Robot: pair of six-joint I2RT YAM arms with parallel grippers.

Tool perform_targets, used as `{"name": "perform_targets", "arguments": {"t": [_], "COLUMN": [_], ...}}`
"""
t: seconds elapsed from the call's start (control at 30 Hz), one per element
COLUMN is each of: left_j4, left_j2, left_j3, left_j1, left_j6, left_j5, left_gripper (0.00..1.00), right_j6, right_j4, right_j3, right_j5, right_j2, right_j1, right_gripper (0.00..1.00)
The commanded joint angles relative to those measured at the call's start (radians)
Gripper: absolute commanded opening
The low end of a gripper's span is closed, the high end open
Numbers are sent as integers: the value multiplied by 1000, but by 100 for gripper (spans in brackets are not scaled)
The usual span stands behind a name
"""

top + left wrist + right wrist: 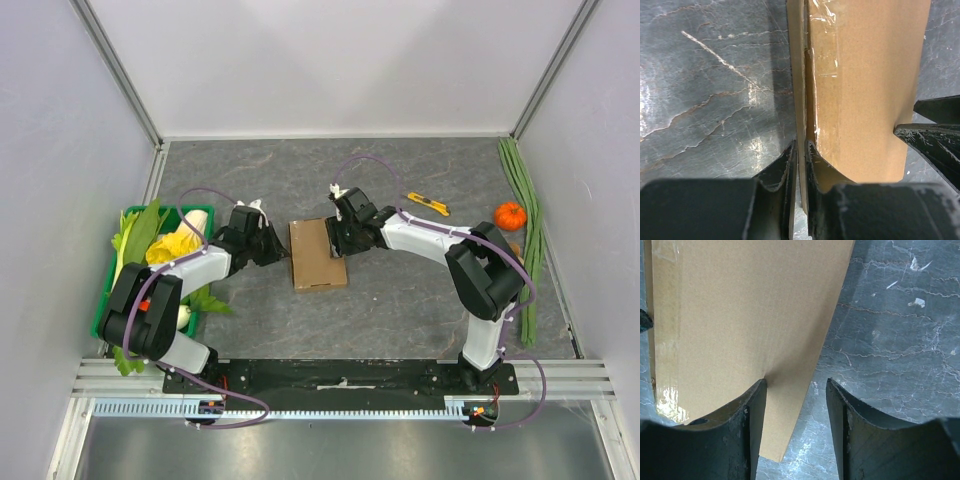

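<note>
A flat brown cardboard box [318,255] lies on the grey stone-patterned table. My left gripper [278,246] is at the box's left edge. In the left wrist view its jaws [801,156] are shut on a thin cardboard flap [799,100] that stands up along that side of the box [865,90]. My right gripper [341,236] is at the box's right edge, open. In the right wrist view its left finger [752,410] rests on the cardboard [740,310] and its right finger hangs over bare table, the box's edge lying in the gap [796,390].
A green basket [104,295] of leafy vegetables and yellow produce stands at the left wall. A yellow utility knife [427,205] lies behind the right arm. An orange round fruit [510,215] and long green stalks [527,230] lie along the right wall.
</note>
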Motion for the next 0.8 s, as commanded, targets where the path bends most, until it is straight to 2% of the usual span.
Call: {"name": "perform_targets", "arguments": {"t": [0.0,0.43,0.53,0.67,0.77], "left_j4": [-93,-175,-150,-106,-78], "left_j2": [7,54,56,42,22], "left_j3": [28,54,49,38,26], "left_j1": [0,0,2,0,0], "left_j6": [45,43,35,18,5], "left_j5": [-114,-167,-141,-91,-68], "left_gripper": [15,16,20,35,39], "right_j6": [12,29,29,26,26], "right_j4": [-8,-25,-25,-25,-24], "right_j3": [34,30,31,31,33], "right_j5": [16,16,16,16,16], "right_j2": [22,38,37,34,32], "right_j1": [1,-15,-16,-16,-19], "right_gripper": [56,52,52,52,52]}}
